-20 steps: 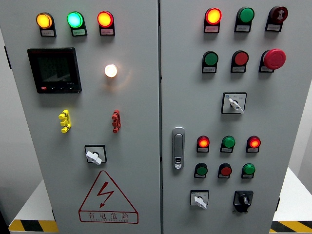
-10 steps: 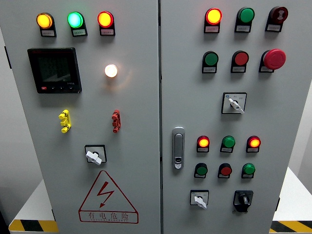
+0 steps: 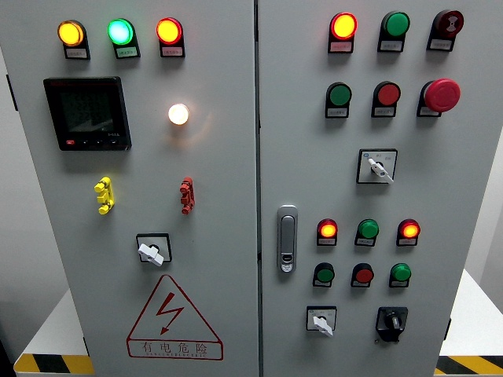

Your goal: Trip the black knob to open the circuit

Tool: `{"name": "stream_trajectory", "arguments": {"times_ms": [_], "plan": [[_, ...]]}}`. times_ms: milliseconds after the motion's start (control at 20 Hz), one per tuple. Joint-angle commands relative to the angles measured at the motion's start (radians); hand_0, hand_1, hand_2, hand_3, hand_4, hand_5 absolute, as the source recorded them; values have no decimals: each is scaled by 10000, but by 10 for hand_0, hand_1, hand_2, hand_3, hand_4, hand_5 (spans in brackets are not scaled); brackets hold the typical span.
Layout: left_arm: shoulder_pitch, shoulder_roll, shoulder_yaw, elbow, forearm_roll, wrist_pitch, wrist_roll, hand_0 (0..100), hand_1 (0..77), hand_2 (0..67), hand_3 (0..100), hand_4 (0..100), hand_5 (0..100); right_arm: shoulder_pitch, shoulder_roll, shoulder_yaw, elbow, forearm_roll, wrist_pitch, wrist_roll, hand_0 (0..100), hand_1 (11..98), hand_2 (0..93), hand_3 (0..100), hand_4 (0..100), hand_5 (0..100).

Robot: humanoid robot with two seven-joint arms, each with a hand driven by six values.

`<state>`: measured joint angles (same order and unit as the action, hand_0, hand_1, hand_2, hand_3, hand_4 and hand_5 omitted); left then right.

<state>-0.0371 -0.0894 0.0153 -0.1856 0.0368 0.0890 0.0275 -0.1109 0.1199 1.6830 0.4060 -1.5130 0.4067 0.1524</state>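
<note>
Your target, the small black rotary knob on its square black plate, sits at the bottom right of the grey steel cabinet's right door. Just to its left you see a white-handled selector switch; above it, a row of three dark-ringed buttons, green, red and green. The chrome door latch stands near the centre seam. Neither hand shows, so you cannot tell how the fingers are set.
</note>
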Motion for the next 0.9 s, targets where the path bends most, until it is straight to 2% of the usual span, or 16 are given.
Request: {"name": "stream_trajectory", "arguments": {"times_ms": [0,100,200,500,550,750,850], "plan": [[3,5,0,0,0,0,2,0,0,194,261,99,86,-439,-17,-32,1411,5,-2,118,856,394,12,293,214,338],[-12,5,0,0,0,0,2,0,0,194,261,99,86,-700,-33,-32,2332,51,-17,255,854,402,10,316,235,355],[3,-11,0,0,0,0,2,0,0,194,261,99,86,-1098,-48,-48,3526,51,-47,622,854,416,9,353,269,382],[3,5,0,0,0,0,2,0,0,194,261,99,86,-1759,-79,-307,7131,112,-170,639,865,439,6,428,364,445],[3,5,0,0,0,0,2,0,0,194,261,99,86,-1790,-79,-385,7654,113,-307,624,866,440,5,434,373,450],[-12,-11,0,0,0,0,2,0,0,194,261,99,86,-1867,-94,-921,9328,113,-1273,593,873,450,5,491,443,513],[3,-11,0,0,0,0,2,0,0,194,261,99,86,-1867,-94,-937,9820,113,-1321,593,880,457,3,515,481,547]]}}
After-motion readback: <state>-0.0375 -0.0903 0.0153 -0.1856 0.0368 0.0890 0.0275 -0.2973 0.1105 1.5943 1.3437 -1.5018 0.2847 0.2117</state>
